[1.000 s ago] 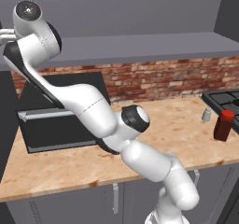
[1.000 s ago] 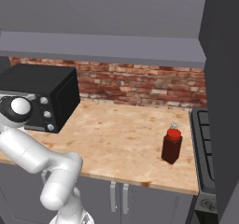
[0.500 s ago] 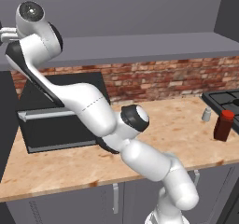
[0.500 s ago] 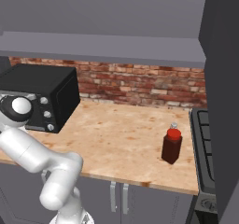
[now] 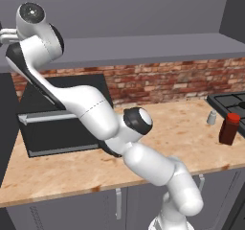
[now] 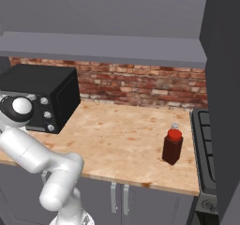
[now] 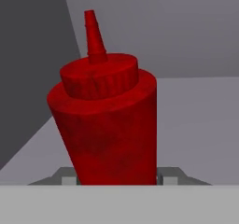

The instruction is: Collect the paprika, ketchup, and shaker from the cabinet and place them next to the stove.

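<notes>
The ketchup [image 7: 107, 115], a bright red squeeze bottle with a pointed nozzle, stands on the grey cabinet shelf [image 7: 200, 125] beside its dark side panel [image 7: 28, 78]. My gripper [image 7: 116, 177] has a fingertip pressed against each side of the bottle's base, shut on it. The arm reaches up and left to the cabinet [image 5: 143, 49]. The paprika [image 5: 229, 129] [image 6: 172, 146], a dark jar with a red cap, stands on the counter next to the stove [image 5: 234, 102] [image 6: 204, 139]. The small pale shaker [image 5: 211, 118] [image 6: 174, 125] stands just behind the paprika.
A black toaster oven [image 5: 62, 123] [image 6: 42, 97] sits at the left of the wooden counter [image 6: 122, 139], under the shelf. A brick wall runs along the back. A dark tall panel [image 6: 225, 102] rises at the right by the stove.
</notes>
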